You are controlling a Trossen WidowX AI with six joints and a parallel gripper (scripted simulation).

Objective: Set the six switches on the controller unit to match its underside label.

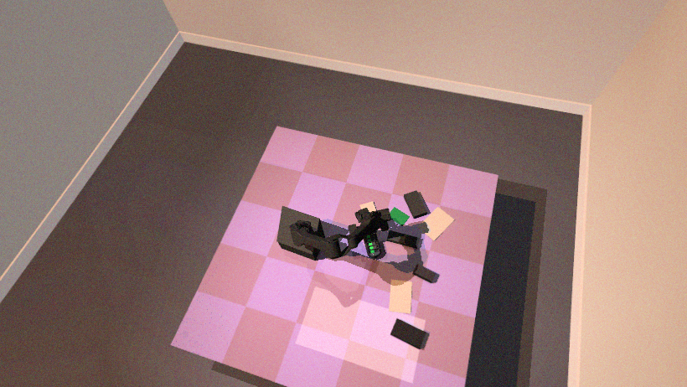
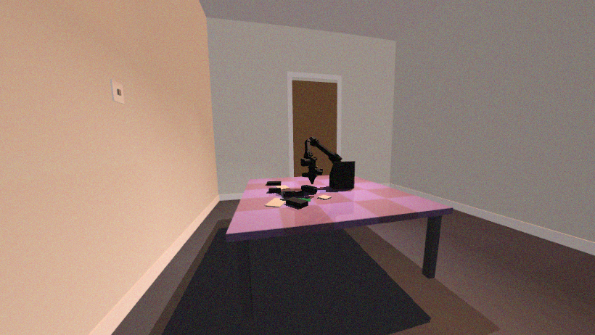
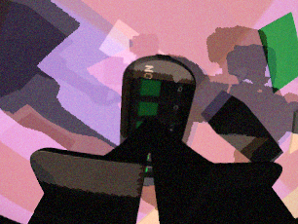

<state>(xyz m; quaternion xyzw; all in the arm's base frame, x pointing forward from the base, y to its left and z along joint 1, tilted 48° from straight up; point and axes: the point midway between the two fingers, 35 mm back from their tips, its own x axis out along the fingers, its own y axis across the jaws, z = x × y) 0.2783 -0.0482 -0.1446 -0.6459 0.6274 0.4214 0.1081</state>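
My pincer (image 1: 374, 234) (image 2: 312, 182) (image 3: 150, 124)'s shut, nothing in it, above the controller unit (image 1: 373, 245) (image 2: 308, 190) (image 3: 158, 73) on the desk (image 1: 269, 283) (image 2: 374, 204) (image 3: 204, 141). In wrist view its long axis runs approx. away from my tips, ON-marked end farthest; next press prob. needs a shift along that row.

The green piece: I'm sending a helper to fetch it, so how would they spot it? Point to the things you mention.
On the pink checkered table (image 1: 307, 148) (image 2: 374, 204), look between the dark block (image 1: 415, 203) (image 2: 297, 202) and the small cream square (image 1: 368, 206) (image 2: 324, 197). The flat piece (image 1: 399, 215) (image 3: 282, 54) there is solid green, unlike its dark and cream neighbours.
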